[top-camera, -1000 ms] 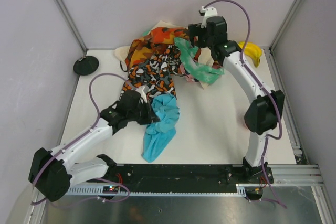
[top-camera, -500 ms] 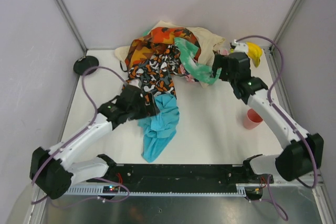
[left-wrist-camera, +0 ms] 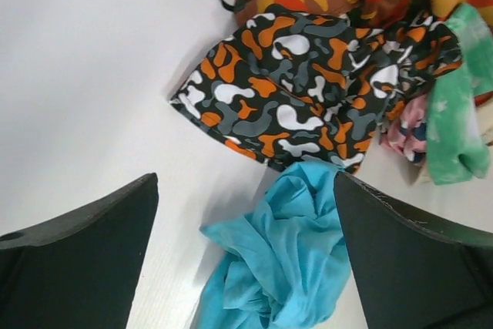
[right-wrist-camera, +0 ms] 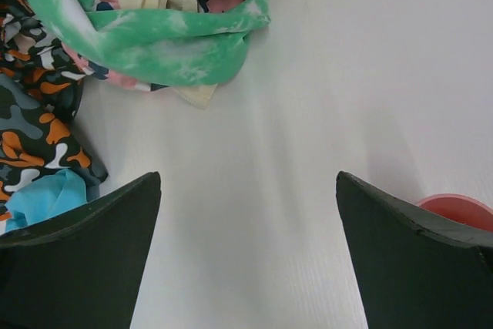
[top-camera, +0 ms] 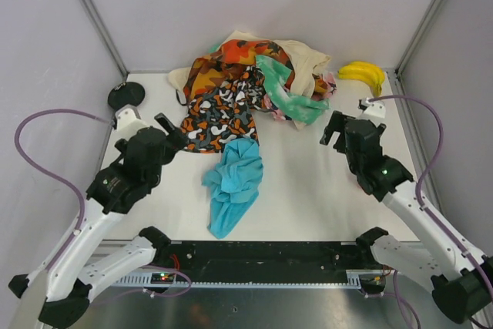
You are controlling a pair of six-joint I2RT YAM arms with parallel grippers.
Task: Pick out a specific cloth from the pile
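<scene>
Both arms bent; left gripper wide beside cloth; right gripper wide near pile

Top external: fixed high behind the arm bases, angled down and forward, far enough off to take in the whole tabletop. Left wrist: riding just behind the left tool, pointing down between its dark fingers, close over the turquoise cloth and the orange-black-white patterned cloth. Right wrist: same mounting on the right tool, aimed down at bare tabletop beside the tie-dye cloth. Shared by all three: the near edge of the pile, with the patterned, tie-dye and turquoise pieces.
</scene>
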